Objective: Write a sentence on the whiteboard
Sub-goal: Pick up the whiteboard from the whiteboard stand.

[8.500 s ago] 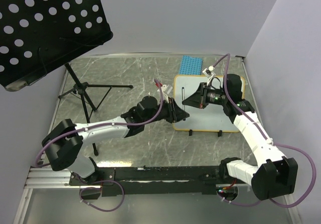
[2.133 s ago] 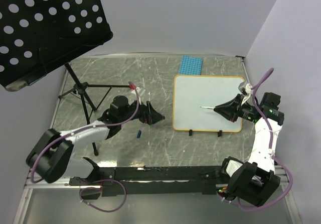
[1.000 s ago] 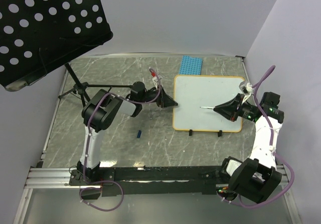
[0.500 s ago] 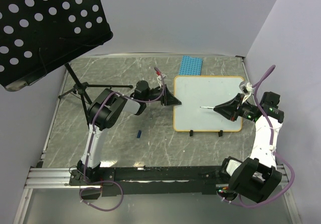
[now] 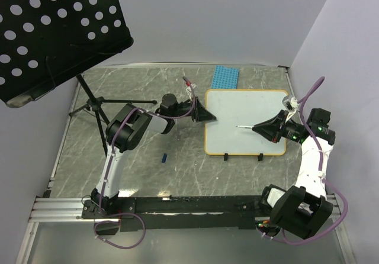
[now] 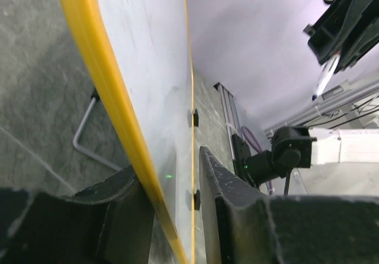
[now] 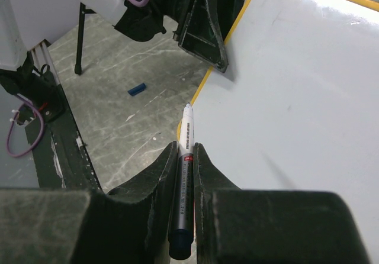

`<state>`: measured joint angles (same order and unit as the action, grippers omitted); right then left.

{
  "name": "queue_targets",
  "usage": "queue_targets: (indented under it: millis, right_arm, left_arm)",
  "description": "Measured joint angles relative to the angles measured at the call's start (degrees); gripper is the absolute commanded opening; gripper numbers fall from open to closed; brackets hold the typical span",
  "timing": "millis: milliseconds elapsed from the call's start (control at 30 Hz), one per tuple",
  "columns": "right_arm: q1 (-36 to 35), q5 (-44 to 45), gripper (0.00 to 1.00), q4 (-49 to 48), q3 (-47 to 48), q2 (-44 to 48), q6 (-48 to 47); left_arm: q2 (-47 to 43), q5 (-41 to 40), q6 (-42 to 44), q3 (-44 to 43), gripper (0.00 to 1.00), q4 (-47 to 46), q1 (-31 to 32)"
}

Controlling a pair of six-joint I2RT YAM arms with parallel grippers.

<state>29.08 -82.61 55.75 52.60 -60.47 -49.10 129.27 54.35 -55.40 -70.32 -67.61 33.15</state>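
The whiteboard point(image 5: 246, 107) stands propped up right of centre, its yellow rim all round. Its white face point(image 7: 308, 86) shows no writing, so the sentence is not in view. My left gripper point(image 5: 208, 117) sits at the board's upper left edge. Its jaws point(image 6: 169, 163) stand open on either side of the rim, the lower finger against the yellow edge point(image 6: 112, 92). My right gripper point(image 5: 256, 128) hovers over the board's right half, shut on a white and grey marker point(image 7: 187, 122). The marker's tip point(image 5: 238, 126) points left.
A blue studded plate point(image 5: 226, 76) lies behind the board. A small blue cap point(image 5: 164, 156) rests on the marble table left of the board. A black music stand point(image 5: 59, 33) on a tripod point(image 5: 98, 110) fills the far left. Two black clip feet point(image 5: 225, 155) edge the board's near side.
My left gripper has slid right from the bare table onto the board's left rim, its jaws narrower than a second ago. The right arm and marker have stayed still.
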Motion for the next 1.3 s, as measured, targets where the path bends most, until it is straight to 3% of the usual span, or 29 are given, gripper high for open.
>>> queue_targets:
  millis: [333,500,1300]
  right_arm:
    - [0.00,0.02,0.00,0.00,0.00,0.00,0.00]
    - [0.02,0.02,0.00,0.00,0.00,0.00,0.00]
    - [0.02,-0.02,0.00,0.83,0.61,0.02,-0.48]
  left_arm:
    - [2.67,-0.28,-3.89,-5.22,0.26,-0.61,-1.01]
    - [2.71,-0.22,-4.33,-6.05,0.01,0.00,-0.98]
    - [1.42,-1.27,-10.40,-6.29,0.01,-1.03,-1.64]
